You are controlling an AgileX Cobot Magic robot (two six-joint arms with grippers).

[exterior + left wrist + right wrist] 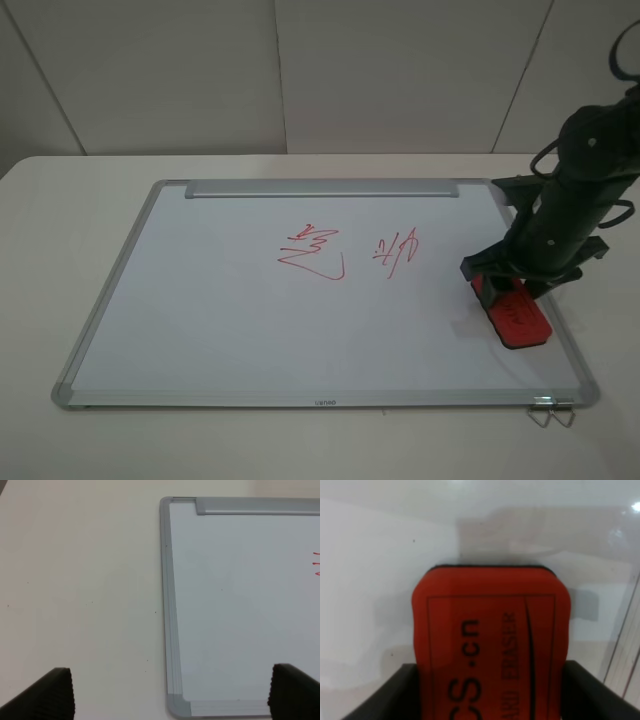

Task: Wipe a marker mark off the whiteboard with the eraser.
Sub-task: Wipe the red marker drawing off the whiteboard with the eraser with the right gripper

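White wall panels stand behind a pale counter (60,220), and the whiteboard (220,320) lies flat on it.

I have the eraser (490,640) clamped in the right end effector (490,692), one dark finger against each long side and the lettered red top facing the wrist camera. Its felt base appears to sit on the board, close to the board's frame. From this end effector the marker mark (312,255) lies well off toward the left arm's side, and the smaller scribble (398,252) is between the two. Neither touches the eraser. The grey tray strip (322,188) runs along the board's far edge, beyond both marks.

The step in hand, as I judge it, is carrying the eraser across to the larger mark. I would lift it just clear or swing nearer the front edge, so the felt skips the small scribble. I would then set it down flat beside the hooked tail and sweep over the stacked strokes with even pressure. A tilted base would smear rather than clean.

The left end effector (172,692) hangs wide open high up, out to the side of the board, with nothing in it.
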